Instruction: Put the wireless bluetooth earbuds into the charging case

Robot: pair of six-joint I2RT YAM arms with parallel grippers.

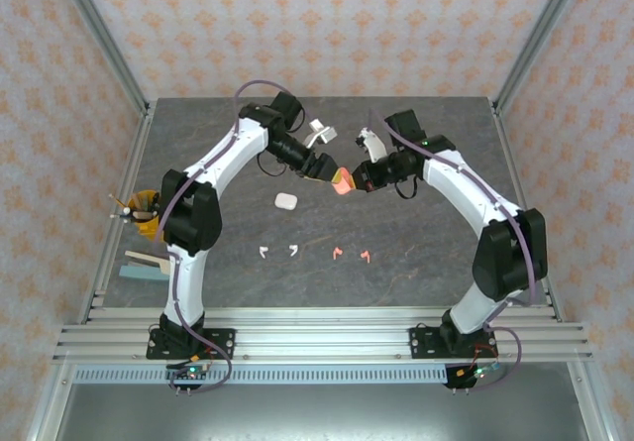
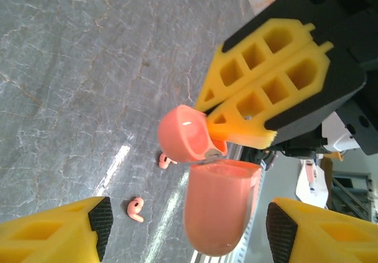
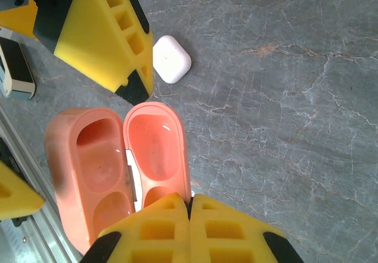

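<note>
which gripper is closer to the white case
Left. The left gripper sits just right of the white case; the right gripper, shut on the pink case, is farther right.

Lighting: bright, even, overhead; the shadows you see are soft. Glare: white streaks on the surface (image 2: 115, 165), left wrist view.

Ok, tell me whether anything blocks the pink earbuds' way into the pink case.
Nothing visible does. The pink case is open with both wells bare, the right gripper pinching its lid; the left gripper stands open around its body. The pink earbuds lie free on the table.
</note>
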